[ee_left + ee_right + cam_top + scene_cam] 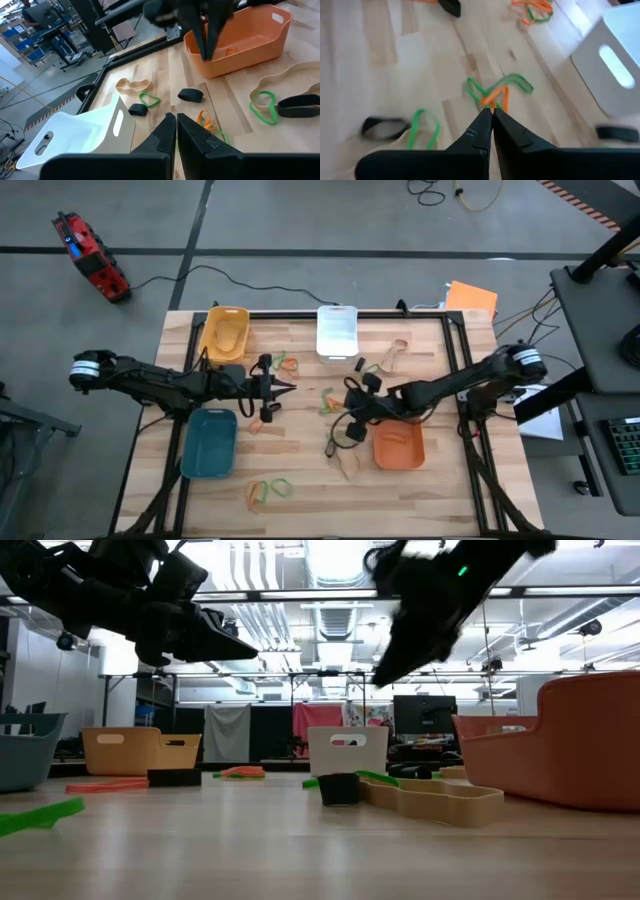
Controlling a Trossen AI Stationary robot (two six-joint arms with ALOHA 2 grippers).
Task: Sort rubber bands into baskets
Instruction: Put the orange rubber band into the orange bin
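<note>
The right gripper [491, 116] is seen hanging above the table with its fingers pressed together and nothing between them, and a tangle of green and orange rubber bands [497, 92] is found just ahead of its tips. The white basket [337, 332] is placed beyond that tangle, while the orange basket [399, 447] is set back beside the right arm. The left gripper [283, 389] is likewise held closed and empty above the wood, pointed towards the middle of the table; the teal-blue basket [209, 442] and the yellow basket [223, 334] are flanking its arm. A black band [190, 94] is spotted ahead of it.
</note>
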